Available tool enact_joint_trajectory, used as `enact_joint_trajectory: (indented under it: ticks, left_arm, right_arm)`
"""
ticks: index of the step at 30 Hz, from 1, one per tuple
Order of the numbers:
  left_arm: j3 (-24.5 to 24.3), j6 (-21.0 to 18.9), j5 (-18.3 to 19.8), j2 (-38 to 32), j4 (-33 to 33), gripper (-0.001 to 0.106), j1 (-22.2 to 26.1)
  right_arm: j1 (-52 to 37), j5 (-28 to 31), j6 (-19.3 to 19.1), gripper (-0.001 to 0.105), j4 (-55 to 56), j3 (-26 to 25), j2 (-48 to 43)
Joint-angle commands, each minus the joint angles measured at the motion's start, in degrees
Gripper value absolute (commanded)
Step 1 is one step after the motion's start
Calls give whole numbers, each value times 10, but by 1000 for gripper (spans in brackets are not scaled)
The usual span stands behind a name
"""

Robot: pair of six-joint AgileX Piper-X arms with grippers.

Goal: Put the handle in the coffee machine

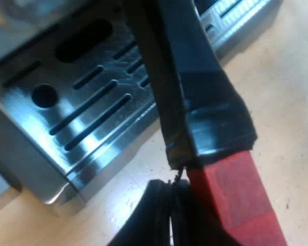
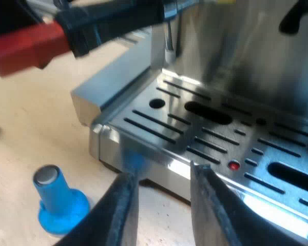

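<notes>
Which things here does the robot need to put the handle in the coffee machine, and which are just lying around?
For the job:
- the handle with the red end, up by the machine's front
- the espresso machine

Just lying about:
- the blue tamper, standing on the table near the machine's corner

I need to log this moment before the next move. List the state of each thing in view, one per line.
Handle: raised off the table at the machine's front, red end outward; locked in or not, cannot tell.
Tamper: upright on the table, untouched.
Drip tray: in place at the machine's base.
Right gripper: jaws open, holding nothing, near the tray's front edge.
</notes>
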Motion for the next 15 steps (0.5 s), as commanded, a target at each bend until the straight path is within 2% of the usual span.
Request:
enact_joint_trajectory:
  ticks: [1, 6, 15]
  left_arm:
    - [2, -21, 22, -24, -3, 0, -21]
    - [18, -60, 24, -29, -3, 0, -40]
    - [37, -91, 25, -31, -5, 0, -42]
  right_arm:
    - [1, -2, -1, 30, 3, -2, -16]
    - [1, -2, -1, 30, 3, -2, -31]
    - [38, -12, -1, 30, 3, -2, -61]
